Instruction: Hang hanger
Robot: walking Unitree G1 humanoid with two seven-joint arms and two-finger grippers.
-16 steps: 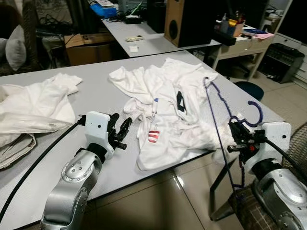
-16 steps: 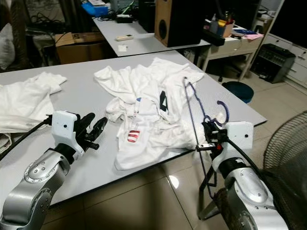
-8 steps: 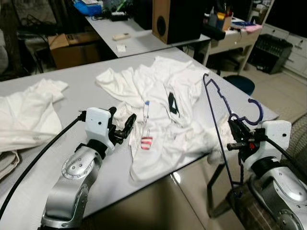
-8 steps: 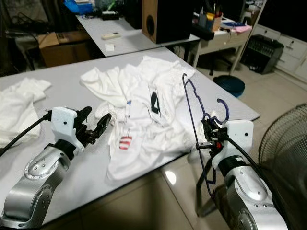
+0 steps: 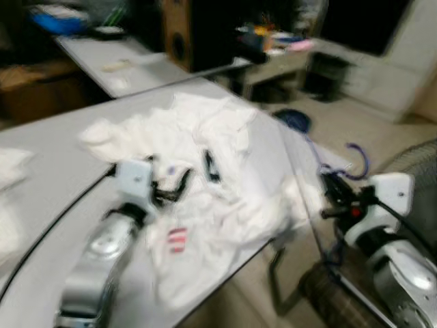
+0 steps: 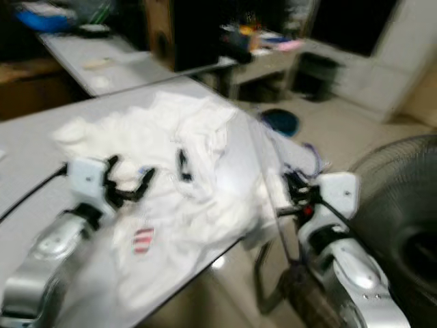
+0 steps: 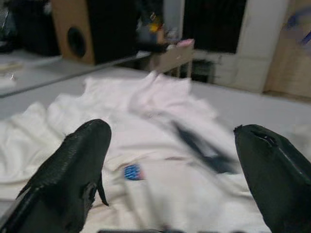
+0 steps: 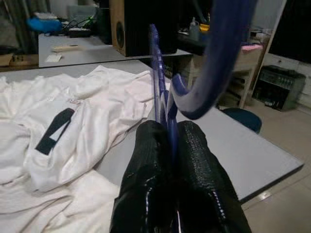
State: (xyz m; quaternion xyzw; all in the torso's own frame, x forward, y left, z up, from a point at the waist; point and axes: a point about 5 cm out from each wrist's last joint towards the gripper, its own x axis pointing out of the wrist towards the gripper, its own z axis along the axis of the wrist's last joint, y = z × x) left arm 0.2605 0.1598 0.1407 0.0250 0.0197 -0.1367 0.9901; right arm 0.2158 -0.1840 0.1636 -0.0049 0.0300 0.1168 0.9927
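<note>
Both eye views are blurred. A thin blue wire hanger (image 8: pixel 217 63) stands upright off the table's right edge, its hook (image 5: pixel 358 160) on top. My right gripper (image 5: pixel 333 203) is shut on it just below the hook, with the fingers (image 8: pixel 146 194) pressed on the wire. A crumpled white T-shirt (image 5: pixel 212 147) with a black mark and a red-striped label lies on the grey table (image 5: pixel 48 178). My left gripper (image 5: pixel 171 191) is open and hovers at the shirt's left part; its two fingers (image 7: pixel 68 170) stand wide apart with the shirt (image 7: pixel 160 145) beyond them.
A round floor fan (image 6: pixel 403 205) stands close on the right behind my right arm. Beyond the table are a second grey table (image 5: pixel 102 65), a wooden speaker (image 5: pixel 176 31), a cluttered desk (image 5: pixel 287 58) and a blue stool (image 5: pixel 293 119). More white cloth (image 5: pixel 8 167) lies far left.
The whole picture has swung and blurred, so the camera has moved. My left gripper now sits over the shirt's edge. My right gripper still holds the hanger.
</note>
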